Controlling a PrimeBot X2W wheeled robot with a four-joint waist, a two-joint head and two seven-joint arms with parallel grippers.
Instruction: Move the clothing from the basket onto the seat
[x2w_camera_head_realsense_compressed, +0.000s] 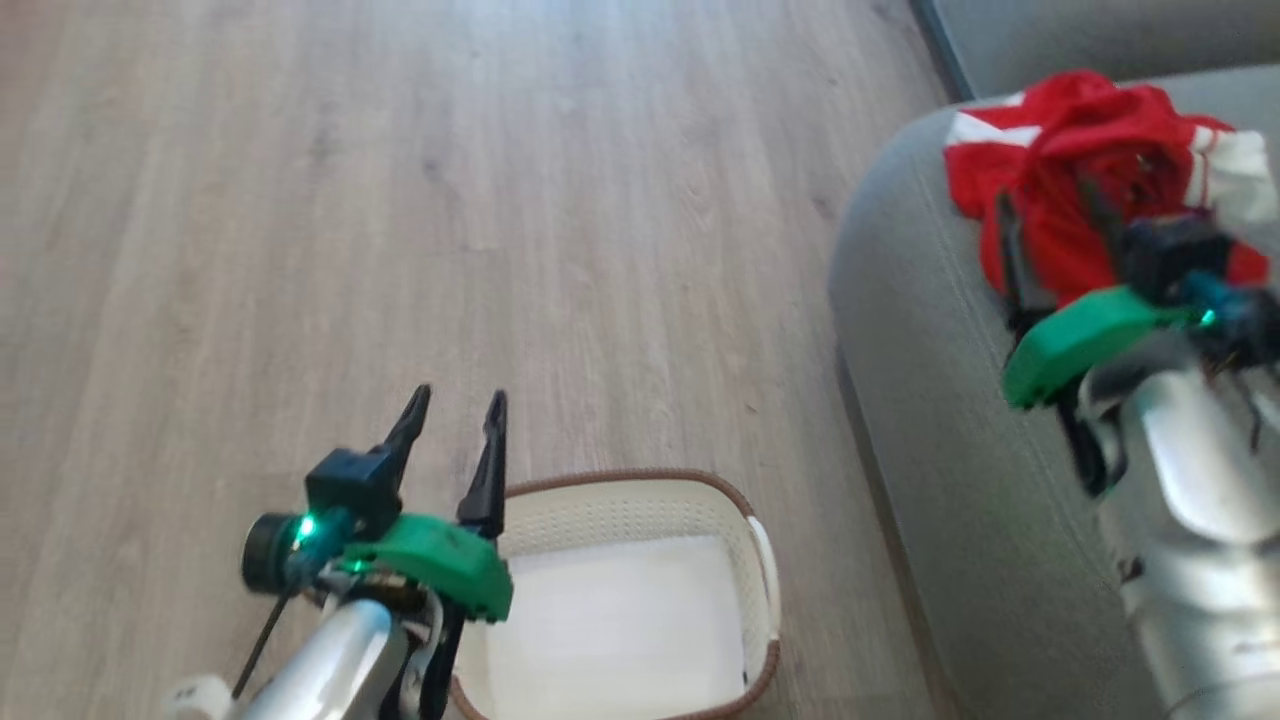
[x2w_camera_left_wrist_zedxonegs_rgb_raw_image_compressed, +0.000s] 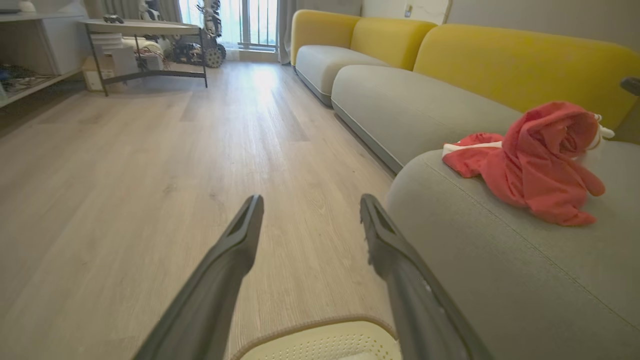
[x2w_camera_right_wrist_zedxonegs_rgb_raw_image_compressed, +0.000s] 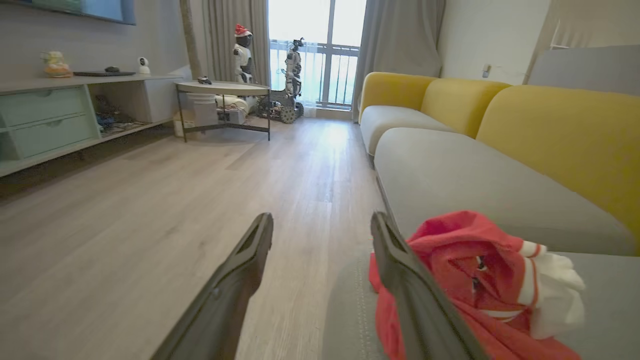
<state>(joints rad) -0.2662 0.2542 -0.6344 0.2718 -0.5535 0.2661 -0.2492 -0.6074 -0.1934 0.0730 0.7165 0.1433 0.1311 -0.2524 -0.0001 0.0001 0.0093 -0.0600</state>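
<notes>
Head view puts the clothing (x2w_camera_head_realsense_compressed: 1060, 140) heaped near the seat's (x2w_camera_head_realsense_compressed: 930, 420) rounded edge, the basket (x2w_camera_head_realsense_compressed: 620, 515) bare-floored, and your right gripper (x2w_camera_head_realsense_compressed: 1055, 235) spread open over the fabric, so a finger could snag and drag it off as you withdraw; your left gripper (x2w_camera_head_realsense_compressed: 458, 400) hangs open too.

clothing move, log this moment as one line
clothing: heaped on seat | basket: no red seen inside | left gripper: open, by basket | right gripper: open, beside clothing

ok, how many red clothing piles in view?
1: the clothing lies bunched on the seat, beside the right claw. The basket shows none, but is partly hidden.
</notes>
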